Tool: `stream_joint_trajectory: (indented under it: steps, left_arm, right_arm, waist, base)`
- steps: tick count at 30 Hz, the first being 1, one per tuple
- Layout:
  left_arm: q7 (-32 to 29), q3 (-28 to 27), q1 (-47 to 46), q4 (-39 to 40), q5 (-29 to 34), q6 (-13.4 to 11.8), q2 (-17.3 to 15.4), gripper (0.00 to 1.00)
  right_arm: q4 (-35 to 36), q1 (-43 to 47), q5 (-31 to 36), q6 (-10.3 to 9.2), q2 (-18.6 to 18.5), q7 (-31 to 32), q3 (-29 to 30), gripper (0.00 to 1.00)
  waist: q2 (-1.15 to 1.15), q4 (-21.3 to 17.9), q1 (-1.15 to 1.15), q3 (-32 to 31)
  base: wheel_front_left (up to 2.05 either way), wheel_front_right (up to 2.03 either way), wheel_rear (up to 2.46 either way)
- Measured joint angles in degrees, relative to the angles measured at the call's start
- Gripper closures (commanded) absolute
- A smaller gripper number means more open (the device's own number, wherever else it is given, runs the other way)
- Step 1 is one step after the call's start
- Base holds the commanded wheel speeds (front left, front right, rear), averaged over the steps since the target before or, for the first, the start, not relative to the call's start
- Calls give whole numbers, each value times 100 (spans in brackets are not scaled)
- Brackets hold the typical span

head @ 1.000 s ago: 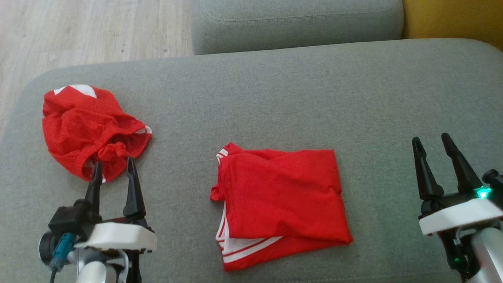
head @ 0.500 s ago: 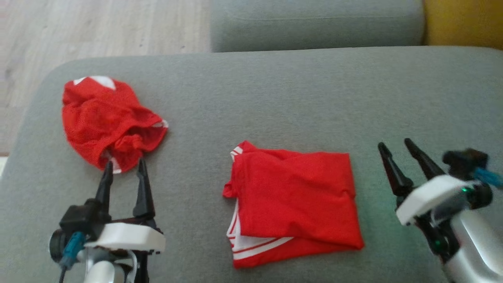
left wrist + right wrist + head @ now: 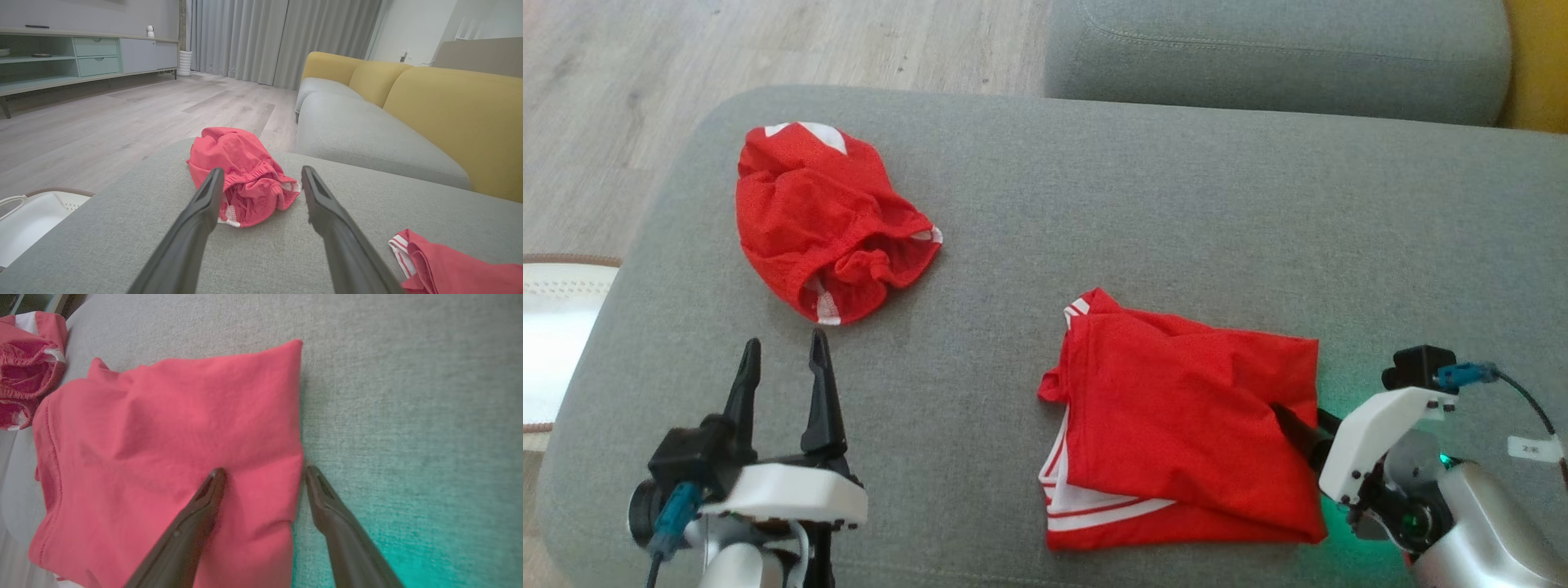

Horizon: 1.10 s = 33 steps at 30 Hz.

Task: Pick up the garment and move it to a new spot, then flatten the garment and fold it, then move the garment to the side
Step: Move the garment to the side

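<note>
so the right tool [image 3: 264, 470] is sitting wide open, straddling the right edge of the folded garment [image 3: 1184, 408], one finger seemingly pressing fabric, the other touching bare cushion [image 3: 1143, 204].

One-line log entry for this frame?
right gripper: open, straddling edge of folded garment | left gripper: open, empty | crumpled garment: untouched

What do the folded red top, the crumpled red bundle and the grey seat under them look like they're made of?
Folded red top: soft matte knit, likely cotton or polyester jersey; it creases gently, with white striped trim. Crumpled red bundle: thinner sporty fabric, possibly synthetic; a gathered, elastic-looking band shows. Grey seat: woven upholstery cloth, matte with a fine flecked grain.
</note>
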<state>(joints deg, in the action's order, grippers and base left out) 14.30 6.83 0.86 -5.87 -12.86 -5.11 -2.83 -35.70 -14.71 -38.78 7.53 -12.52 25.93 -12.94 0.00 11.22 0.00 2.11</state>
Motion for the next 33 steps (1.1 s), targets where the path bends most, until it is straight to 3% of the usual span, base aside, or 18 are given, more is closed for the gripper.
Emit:
stream_joint_trajectory:
  steps: [3, 7, 19, 26, 33]
  left_arm:
    - [0, 2, 0, -1, 0, 0, 0, 0]
    - [0, 3, -1, -4, 0, 0, 0, 0]
    - [0, 210, -69, -7, -45, 103, -1, 0]
    - [1, 583, -586, -62, -143, 120, 0, 0]
    - [1, 950, -912, -193, -143, 135, 5, 0]
  right_arm:
    - [-49, -24, -9, 1, 15, 213, 102, 4]
    - [-151, -96, 75, 1, 103, 214, 269, 100]
    - [303, -576, 290, 1, 68, -564, 216, 100]
    - [420, -1024, 288, 1, -243, -609, 225, 100]
    - [405, -1277, 97, 0, -283, -762, 210, 100]
  waist:
    - [0, 22, 0, 4]
    - [0, 9, 0, -9]
    - [0, -434, 0, -20]
    - [0, -1102, 0, 86]
    - [0, -1862, 0, 282]
  base:
    - [0, 0, 0]
    - [0, 0, 0]
    - [0, 0, 0]
    - [0, 0, 0]
    - [0, 0, 0]
